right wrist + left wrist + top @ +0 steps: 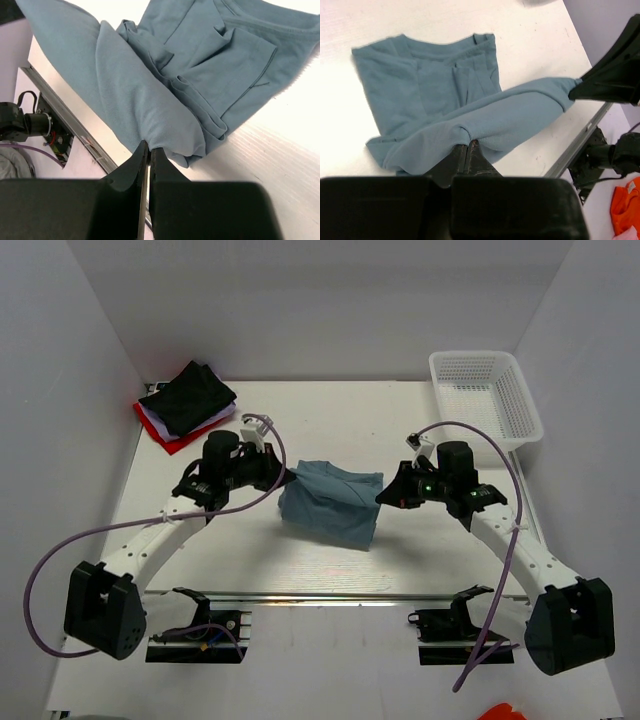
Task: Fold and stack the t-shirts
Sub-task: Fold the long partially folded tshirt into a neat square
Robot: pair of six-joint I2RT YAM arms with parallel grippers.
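The step in hand is a fold of the blue shirt (pixel 330 508). The left gripper (pixel 286 478) is clamped on its cloth at the shirt's 9 o'clock edge. The right gripper (pixel 381 497) is clamped on it at 3 o'clock, and a band of fabric is stretched between them. The blue shirt lies mid-table, partly folded, collar showing, rumpled beneath. Next, I judge, both arms must carry the held edge across together and lay it flat. At 11 o'clock the black shirt (pixel 190 398) tops the red shirt (pixel 150 418).
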